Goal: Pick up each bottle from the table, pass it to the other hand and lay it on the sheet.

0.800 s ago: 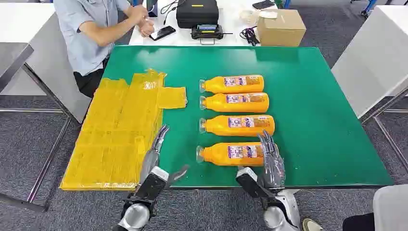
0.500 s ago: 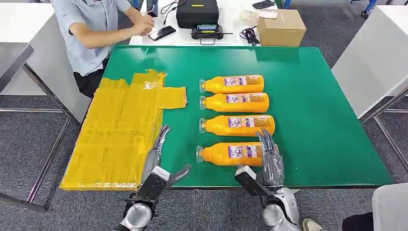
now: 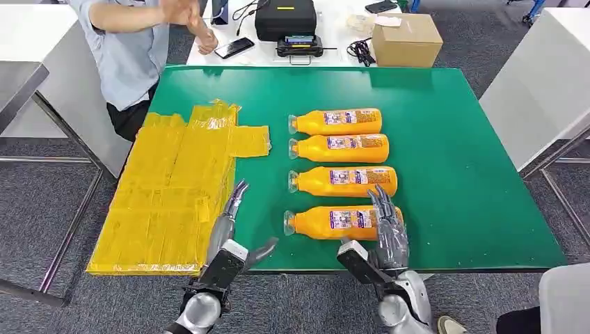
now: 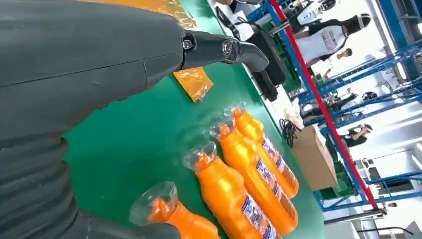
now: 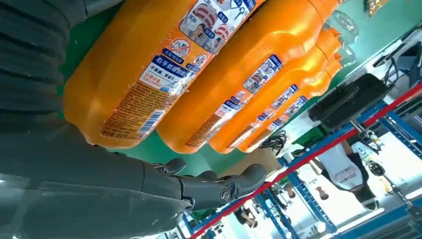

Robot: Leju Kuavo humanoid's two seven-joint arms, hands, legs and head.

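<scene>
Right hand (image 3: 389,233) spread, fingers over base end of nearest orange bottle (image 3: 334,223), holding nothing. Left hand (image 3: 233,226) spread, empty, above near table edge between yellow sheet (image 3: 174,191) and bottles. Four bottles lie side by side on green table (image 3: 452,153), caps pointing left. Sheet left of bottles. Person (image 3: 132,49) at far left.

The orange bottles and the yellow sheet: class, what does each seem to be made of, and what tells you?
Orange bottles: probably smooth plastic, going by the glossy highlights on the bodies; clear caps and printed labels.
Yellow sheet: likely thin translucent plastic film, going by its wrinkles, shiny patches and overlapping layers. It could be bags rather than one sheet.
</scene>
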